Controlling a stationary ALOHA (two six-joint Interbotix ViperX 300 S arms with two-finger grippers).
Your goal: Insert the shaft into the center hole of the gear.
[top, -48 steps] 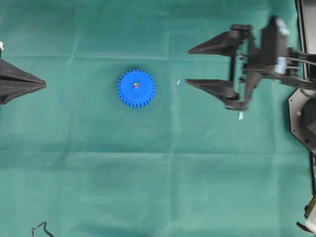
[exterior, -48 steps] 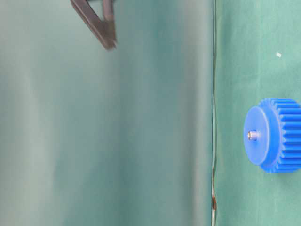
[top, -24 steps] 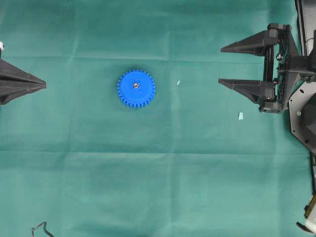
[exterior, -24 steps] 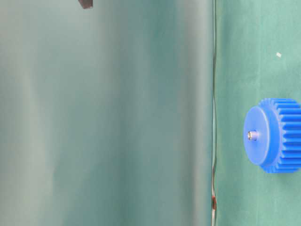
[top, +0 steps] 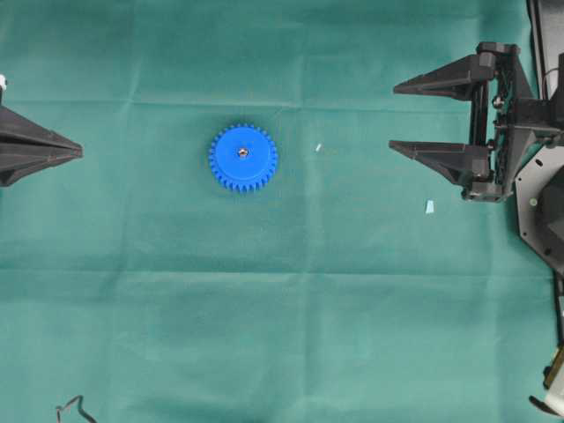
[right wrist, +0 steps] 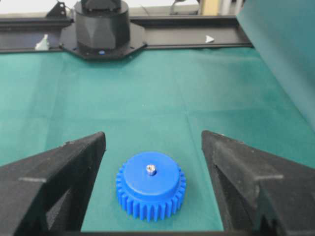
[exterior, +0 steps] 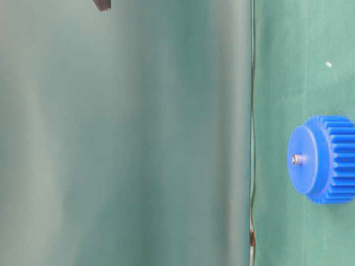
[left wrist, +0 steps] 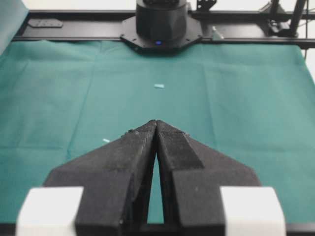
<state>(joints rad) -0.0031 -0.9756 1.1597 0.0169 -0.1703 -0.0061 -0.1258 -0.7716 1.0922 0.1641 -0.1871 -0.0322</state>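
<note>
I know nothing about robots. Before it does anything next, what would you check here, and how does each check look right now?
1. Shaft seated in the centre of the gear: ok, its shiny end pokes out of the flat face.
2. Gear lying flat on the green cloth: ok.
3. Right gripper open and well clear of the gear: ok.
4. Left gripper shut, holding nothing, away from the gear: ok.
5. How deep the shaft sits: cannot tell.

overhead: straight down, far | table-level: sideways-rotated, close | wrists: low, facing each other | gear: in all but left wrist
</note>
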